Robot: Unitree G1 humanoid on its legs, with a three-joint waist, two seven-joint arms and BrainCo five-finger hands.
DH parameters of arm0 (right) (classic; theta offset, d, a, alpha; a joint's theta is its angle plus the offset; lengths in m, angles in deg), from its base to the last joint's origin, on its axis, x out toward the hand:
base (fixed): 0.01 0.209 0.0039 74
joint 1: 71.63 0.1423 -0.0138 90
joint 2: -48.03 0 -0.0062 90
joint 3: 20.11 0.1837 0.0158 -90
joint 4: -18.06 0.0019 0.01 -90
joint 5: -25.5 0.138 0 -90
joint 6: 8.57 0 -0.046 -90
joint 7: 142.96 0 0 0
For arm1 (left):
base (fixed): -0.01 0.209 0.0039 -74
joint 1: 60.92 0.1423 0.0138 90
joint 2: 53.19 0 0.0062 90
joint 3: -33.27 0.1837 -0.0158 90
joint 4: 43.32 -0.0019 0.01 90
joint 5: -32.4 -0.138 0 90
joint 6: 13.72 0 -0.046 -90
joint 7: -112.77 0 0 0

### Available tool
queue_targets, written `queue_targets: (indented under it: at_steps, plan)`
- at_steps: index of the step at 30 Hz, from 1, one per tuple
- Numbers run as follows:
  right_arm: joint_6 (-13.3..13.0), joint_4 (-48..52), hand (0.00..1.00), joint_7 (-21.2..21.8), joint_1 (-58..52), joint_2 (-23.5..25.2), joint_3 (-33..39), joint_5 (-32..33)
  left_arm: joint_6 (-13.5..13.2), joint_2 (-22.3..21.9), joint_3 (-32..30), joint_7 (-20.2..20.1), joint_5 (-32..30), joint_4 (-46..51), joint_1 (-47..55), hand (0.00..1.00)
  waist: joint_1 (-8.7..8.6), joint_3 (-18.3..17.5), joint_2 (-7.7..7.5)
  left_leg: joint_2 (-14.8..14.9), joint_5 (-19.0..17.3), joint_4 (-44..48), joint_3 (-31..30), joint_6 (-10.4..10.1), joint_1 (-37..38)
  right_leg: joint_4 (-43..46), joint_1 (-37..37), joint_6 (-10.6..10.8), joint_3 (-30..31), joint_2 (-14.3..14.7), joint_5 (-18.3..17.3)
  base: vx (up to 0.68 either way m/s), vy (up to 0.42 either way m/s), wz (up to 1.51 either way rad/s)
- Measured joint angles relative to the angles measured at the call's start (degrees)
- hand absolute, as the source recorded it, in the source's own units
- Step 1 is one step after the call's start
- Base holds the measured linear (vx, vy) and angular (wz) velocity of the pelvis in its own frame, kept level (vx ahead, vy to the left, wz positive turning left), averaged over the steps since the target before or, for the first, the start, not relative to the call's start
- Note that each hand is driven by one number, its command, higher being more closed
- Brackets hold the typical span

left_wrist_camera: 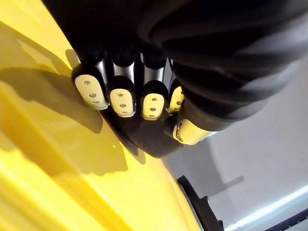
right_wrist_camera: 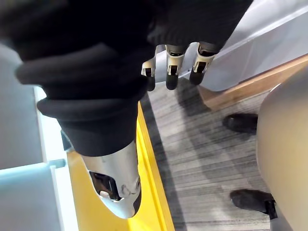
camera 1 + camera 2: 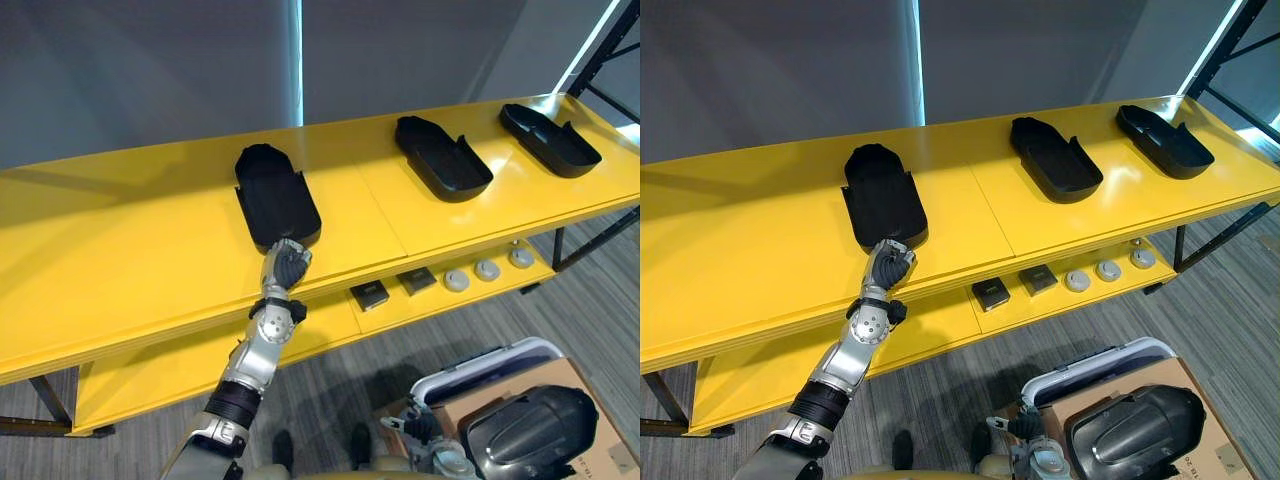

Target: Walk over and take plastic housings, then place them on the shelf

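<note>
Three black plastic housings lie on the yellow top shelf (image 3: 130, 260). The left housing (image 3: 275, 195) lies flat, its open side up. My left hand (image 3: 287, 268) is at its near end, fingers (image 1: 122, 96) curled over the rim and thumb beside them on the dark plastic (image 1: 149, 139). The middle housing (image 3: 442, 158) and the right housing (image 3: 550, 140) lie farther along the shelf, apart from either hand. My right hand (image 3: 418, 428) hangs low by my side, its fingers (image 2: 169, 72) relaxed and holding nothing.
A lower yellow shelf carries two small black blocks (image 3: 369, 294) and several round grey parts (image 3: 456, 280). At lower right, a cardboard box (image 3: 590, 440) holds another black housing (image 3: 528, 430), next to a white bin (image 3: 480, 365). A grey wall rises behind the shelf.
</note>
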Motion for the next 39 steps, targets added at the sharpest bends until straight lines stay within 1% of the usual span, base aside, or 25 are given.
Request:
queue_targets:
  at_steps: [8,14,18,21,23,25,26,27,28,29,30,31,32,33,34,35,36,37,38,39]
  plan:
    - [0.0,0.2,0.00,0.9,0.1,0.0,-0.1,-0.4,0.7,1.5,-0.3,-0.1,0.1,-3.2,-3.6,1.00,-0.35,0.0,-0.27,-0.1,0.0,0.0,0.3,0.2,0.1,0.0,0.0,-0.4,0.2,0.0,0.3,0.00,0.000,0.00]
    - [0.0,0.2,0.00,0.9,0.2,0.1,-0.3,-0.4,0.7,2.5,-0.7,0.0,1.2,-3.2,-4.1,1.00,-1.27,0.0,-0.68,-0.1,0.0,0.0,0.4,0.2,0.2,0.0,0.0,-0.4,0.4,0.0,0.4,0.00,0.000,0.00]
    - [0.0,0.2,0.00,0.8,0.2,0.1,-0.3,-0.4,0.6,2.4,-1.2,0.0,2.9,-1.7,-3.9,1.00,-1.30,0.0,-0.70,0.0,0.0,0.0,0.4,0.2,0.2,0.0,0.0,-0.4,0.4,-0.1,0.4,0.00,0.000,0.00]
    - [0.0,0.1,0.00,0.7,0.3,0.1,-0.3,-0.4,0.1,2.5,-1.6,0.0,4.8,6.0,-2.0,1.00,-1.16,0.0,-0.69,-0.1,0.0,0.0,-0.3,0.2,0.1,0.0,0.2,-0.4,-0.8,-0.2,0.4,0.00,0.001,0.10]
    - [0.1,0.0,0.00,0.7,0.0,0.1,-0.3,-0.4,-1.6,2.6,-2.1,0.0,6.6,13.8,-0.1,1.00,-0.85,0.0,-0.66,-0.1,0.0,0.0,-1.1,0.2,0.1,0.0,0.6,-0.4,-1.2,-0.3,0.3,0.01,0.003,0.19]
    - [0.1,-0.5,0.00,0.7,0.0,-0.1,-0.3,-0.4,-3.0,2.7,-2.6,0.0,9.2,20.2,0.9,1.00,0.26,0.0,-0.62,-0.1,0.0,0.0,-1.5,0.2,0.0,0.0,0.7,-0.4,-1.5,-0.3,0.3,0.01,0.004,0.18]
    - [0.2,-0.6,0.00,0.7,0.0,-0.3,-0.3,-0.4,-4.8,3.2,-3.8,-0.1,11.6,27.0,2.2,1.00,0.91,0.0,-0.48,-0.3,0.0,0.0,-2.5,0.2,-0.1,0.0,1.0,-0.2,-2.5,-0.5,0.0,0.00,0.000,0.25]
    - [0.2,-0.7,0.00,0.7,0.0,-0.4,-0.3,-0.4,-5.7,3.5,-4.9,-0.2,12.5,29.6,2.8,1.00,1.11,0.0,-0.42,-0.3,0.0,0.1,-2.9,0.2,-0.2,0.0,1.1,-0.2,-2.9,-0.5,0.0,0.01,-0.001,0.34]
    - [0.2,-1.5,0.00,0.7,0.3,-0.6,-0.3,-0.4,-7.3,4.2,-8.0,-0.1,14.6,34.7,4.4,1.00,1.78,-0.1,-0.38,-0.4,0.0,0.2,-3.6,0.2,-0.2,0.0,1.4,-0.2,-3.5,-0.5,-0.2,0.01,-0.004,0.37]
    - [0.4,-2.0,0.00,0.7,0.3,-0.6,-0.1,-0.4,-8.7,5.0,-12.6,0.1,16.3,39.2,6.5,1.00,1.95,0.0,-0.34,-0.5,0.0,0.3,-4.5,0.2,-0.2,0.1,1.9,-0.3,-4.4,-0.6,-0.5,0.01,-0.005,0.34]
    - [0.5,-2.1,0.00,0.7,0.3,-0.6,0.0,-0.4,-9.7,5.2,-15.3,0.3,17.6,41.1,7.8,1.00,2.14,-0.1,-0.30,-0.5,0.0,0.3,-4.9,0.2,-0.1,0.3,2.0,-0.3,-4.8,-0.6,-0.7,0.01,-0.007,0.33]
    - [0.6,-2.2,0.00,0.7,0.3,-0.7,0.1,-0.4,-10.9,5.6,-19.5,1.0,19.3,43.4,9.8,1.00,2.52,-0.1,-0.24,-0.5,0.0,0.3,-5.4,0.2,-0.1,0.7,2.1,-0.4,-5.3,-0.6,-1.0,0.00,-0.011,0.28]
    - [0.6,-2.2,0.00,0.7,0.2,-0.7,0.4,-0.4,-12.1,5.6,-24.7,1.7,21.1,45.1,12.0,1.00,3.48,-0.1,-0.22,-0.6,0.0,0.3,-6.1,0.2,-0.2,0.7,2.3,-0.5,-5.9,-0.6,-1.3,0.00,-0.012,0.30]
    - [0.6,-2.2,0.00,0.7,0.0,-0.7,0.6,-0.4,-13.1,5.5,-28.4,2.6,22.6,45.3,13.7,1.00,4.32,-0.1,-0.21,-0.6,0.0,0.3,-6.6,0.2,-0.2,0.7,2.5,-0.5,-6.5,-0.7,-1.4,0.00,-0.020,0.46]
    - [0.7,-2.3,0.00,0.7,-0.2,-0.8,0.9,-0.4,-13.9,4.9,-33.6,3.9,25.2,45.3,16.9,1.00,5.11,-0.1,-0.21,-0.9,0.0,0.3,-8.0,0.1,-0.2,0.9,3.1,-0.4,-7.8,-0.8,-2.1,0.00,-0.013,0.40]
    - [0.7,-2.3,0.00,0.7,-0.2,-0.8,1.1,-0.4,-14.1,4.6,-34.5,4.2,25.7,45.2,17.7,1.00,5.12,-0.1,-0.20,-1.0,0.0,0.3,-8.3,0.1,-0.2,1.0,3.1,-0.4,-8.1,-0.9,-2.1,0.00,-0.019,0.53]
    - [0.7,-2.2,0.00,0.7,-0.2,-0.8,1.8,-0.4,-14.5,3.3,-37.7,5.3,27.5,44.9,20.9,1.00,5.50,-0.1,-0.18,-1.2,0.0,0.3,-9.4,0.0,-0.3,1.6,3.4,-0.4,-9.2,-1.0,-2.7,0.00,-0.017,0.43]
    - [0.7,-2.2,0.00,0.6,-0.3,-0.6,2.8,-0.4,-14.5,2.1,-39.8,6.2,29.1,43.9,23.9,1.00,6.56,-0.1,-0.21,-1.3,-0.1,0.3,-10.2,0.0,-0.3,1.9,3.7,-0.4,-10.1,-1.0,-3.0,0.00,-0.019,0.44]
    - [0.7,-2.1,0.00,0.6,-0.4,-0.6,3.2,-0.4,-14.5,1.5,-40.4,6.3,30.0,43.1,25.4,1.00,6.87,-0.2,-0.30,-1.4,-0.1,0.3,-10.5,0.0,-0.3,1.9,3.8,-0.3,-10.4,-1.0,-3.1,0.00,-0.017,0.35]
    - [0.7,-1.1,0.00,0.5,-0.5,-0.6,3.5,-0.4,-14.3,0.2,-40.9,6.3,31.5,40.0,29.5,1.00,8.11,-0.3,-0.38,-1.5,-0.1,0.1,-10.9,0.0,-0.2,2.6,3.9,-0.2,-11.2,-1.6,-3.8,0.00,0.003,0.30]
